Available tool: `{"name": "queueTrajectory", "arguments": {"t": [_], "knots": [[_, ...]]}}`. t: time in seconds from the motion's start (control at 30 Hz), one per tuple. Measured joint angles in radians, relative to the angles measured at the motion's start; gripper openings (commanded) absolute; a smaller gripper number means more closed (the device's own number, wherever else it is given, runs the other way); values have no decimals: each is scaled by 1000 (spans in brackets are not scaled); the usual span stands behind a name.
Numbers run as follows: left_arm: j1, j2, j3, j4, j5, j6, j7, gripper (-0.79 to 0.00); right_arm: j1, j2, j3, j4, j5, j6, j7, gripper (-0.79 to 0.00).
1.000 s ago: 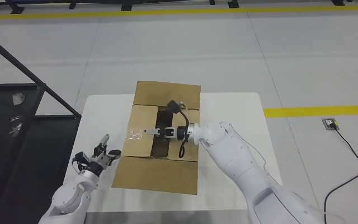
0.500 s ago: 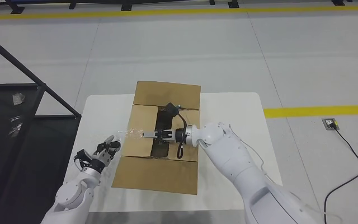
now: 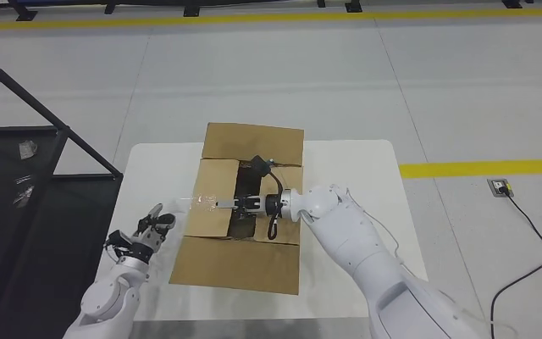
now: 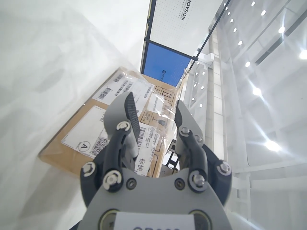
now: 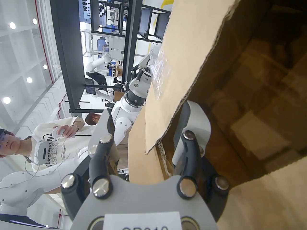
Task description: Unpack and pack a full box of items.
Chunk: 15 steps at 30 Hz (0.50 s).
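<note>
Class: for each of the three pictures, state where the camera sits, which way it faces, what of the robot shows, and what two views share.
Top view: above the arms, looking down at the table; both arms show at the cardboard box.
Left wrist view: behind the left claw, facing the box's labelled side; the open claw shows.
Right wrist view: behind the right claw, facing into the open box; its fingers straddle a flap.
Shared: right wrist and top views both show the left claw by the box.

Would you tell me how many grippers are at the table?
2. The left gripper is open beside the box; the right gripper, open, straddles a flap at the box's opening.
</note>
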Motion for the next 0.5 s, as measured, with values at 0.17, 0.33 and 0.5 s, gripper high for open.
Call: {"name": "queueTrajectory", "arguments": {"t": [0.17, 0.33, 0.5], "knots": [[13, -7, -15, -2, -32, -36, 13, -462, -1, -2, 6, 2, -2, 1, 4, -237], [30, -12, -25, -15, -41, -60, 20, -465, -1, -2, 12, 4, -7, -2, 6, -231], [45, -15, -24, -31, -24, -56, 16, -456, -3, -2, 19, 5, -9, -6, 8, -240]]}}
